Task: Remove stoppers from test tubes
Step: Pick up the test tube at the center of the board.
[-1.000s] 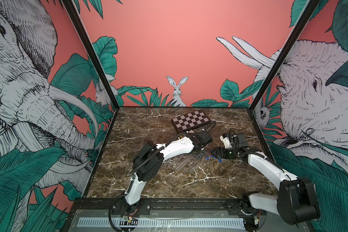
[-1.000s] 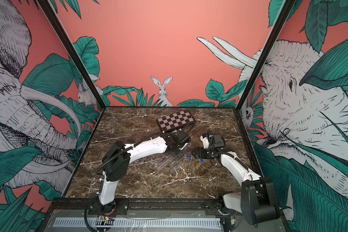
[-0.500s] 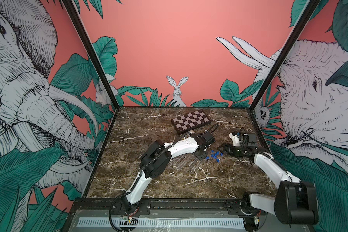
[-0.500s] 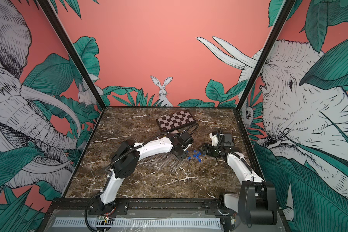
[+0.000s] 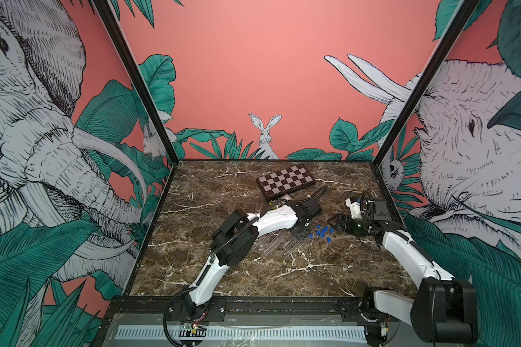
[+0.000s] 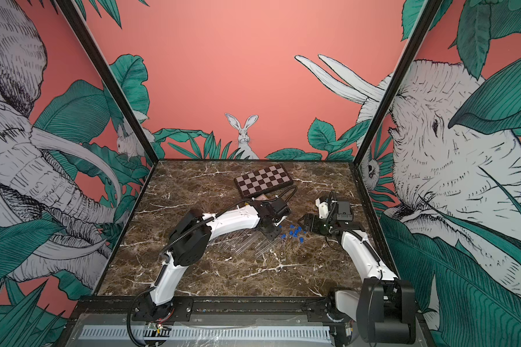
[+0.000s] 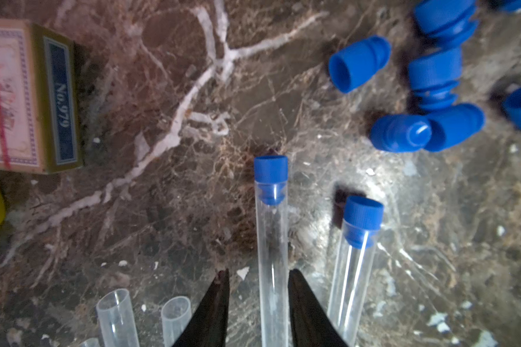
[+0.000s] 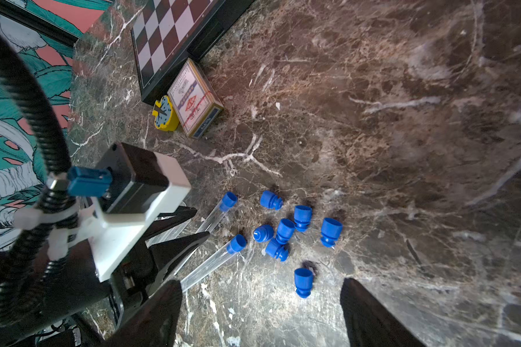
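My left gripper (image 7: 258,272) straddles a stoppered test tube (image 7: 272,240), jaws part-open, not yet clamping, to steady it. My right gripper (image 8: 260,284) hangs wide and empty, with loose stoppers (image 5: 322,232) at its eight o'clock in a top view.

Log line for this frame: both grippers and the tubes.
left gripper: jaws astride stoppered test tube, not clamped | right gripper: open, empty, above loose stoppers | pending: second stoppered tube alongside

I am pulling my right pincer (image 5: 335,223) back, away from the heap of loose stoppers (image 5: 323,232), while my left arm (image 5: 271,223) is stretching further out and my left pincer (image 7: 258,272) is narrowing around a capped test tube (image 7: 272,240).
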`<act>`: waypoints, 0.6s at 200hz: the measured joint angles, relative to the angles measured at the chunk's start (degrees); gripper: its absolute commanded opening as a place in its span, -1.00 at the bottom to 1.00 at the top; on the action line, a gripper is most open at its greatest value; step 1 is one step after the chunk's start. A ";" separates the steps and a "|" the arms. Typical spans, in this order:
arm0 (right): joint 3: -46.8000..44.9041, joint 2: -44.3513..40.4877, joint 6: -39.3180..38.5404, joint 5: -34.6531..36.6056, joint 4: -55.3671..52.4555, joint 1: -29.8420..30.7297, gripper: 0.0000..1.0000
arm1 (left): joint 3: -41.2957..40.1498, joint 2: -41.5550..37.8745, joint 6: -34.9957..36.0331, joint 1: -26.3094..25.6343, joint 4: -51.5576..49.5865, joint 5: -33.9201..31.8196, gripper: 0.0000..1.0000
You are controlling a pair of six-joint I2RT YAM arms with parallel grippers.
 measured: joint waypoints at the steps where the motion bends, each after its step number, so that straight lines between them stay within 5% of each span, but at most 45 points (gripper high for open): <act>1: 0.00 0.00 0.00 0.02 0.00 -0.02 0.65 | 0.00 0.00 -0.02 0.00 0.00 -0.04 -0.31; 120: -1.81 -2.19 -0.22 -0.28 -0.33 -0.52 0.67 | -0.02 1.29 -1.95 -1.03 -0.59 -0.81 -0.47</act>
